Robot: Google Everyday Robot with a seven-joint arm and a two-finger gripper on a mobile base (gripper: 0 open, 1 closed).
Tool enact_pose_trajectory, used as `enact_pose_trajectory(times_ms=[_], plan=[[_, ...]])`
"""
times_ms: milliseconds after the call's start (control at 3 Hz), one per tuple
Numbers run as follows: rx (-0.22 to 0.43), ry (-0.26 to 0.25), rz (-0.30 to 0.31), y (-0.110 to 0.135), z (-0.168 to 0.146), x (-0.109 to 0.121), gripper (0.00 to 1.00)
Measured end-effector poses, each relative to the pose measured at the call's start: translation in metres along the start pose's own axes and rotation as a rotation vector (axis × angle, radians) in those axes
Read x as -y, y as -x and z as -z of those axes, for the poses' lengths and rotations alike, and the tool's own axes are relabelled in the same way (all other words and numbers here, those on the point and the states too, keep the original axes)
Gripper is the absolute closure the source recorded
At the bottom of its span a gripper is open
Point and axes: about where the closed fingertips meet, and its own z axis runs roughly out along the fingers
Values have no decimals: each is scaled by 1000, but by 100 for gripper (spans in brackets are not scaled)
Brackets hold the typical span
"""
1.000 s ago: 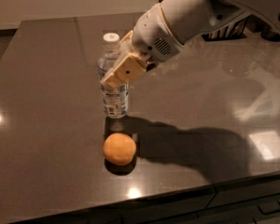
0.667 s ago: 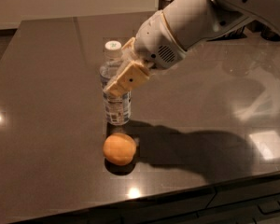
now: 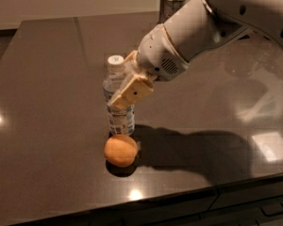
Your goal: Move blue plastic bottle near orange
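1 dark table (image 3: 42, 126). 1 blue plastic bottle (image 3: 121, 119), upright, white cap on, toward the table's front edge. 1 orange (image 3: 120, 150) just in front of its base. 1 gripper (image 3: 121, 91), fingers opening around the bottle's middle; white arm (image 3: 193, 32) reaching in from the right.

A dark, glossy table (image 3: 47, 102) is carrying a round, matte orange fruit (image 3: 120, 150), which is sitting near its front edge. Just behind the fruit, a small clear plastic bottle (image 3: 121, 121) with a white cap is standing upright, and the two-finger gripper (image 3: 125, 91) is opening around its middle. A grey cup-like container (image 3: 166, 8) is standing at the far edge. Light spots are glinting on the surface.
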Motion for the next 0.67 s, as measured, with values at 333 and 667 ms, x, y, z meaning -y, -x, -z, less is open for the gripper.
enact_pose_trajectory(times_ms=[333,667], plan=[[-4,11,0,-5,-4,-1,30],[-6,12,3,-4,-5,-3,7]])
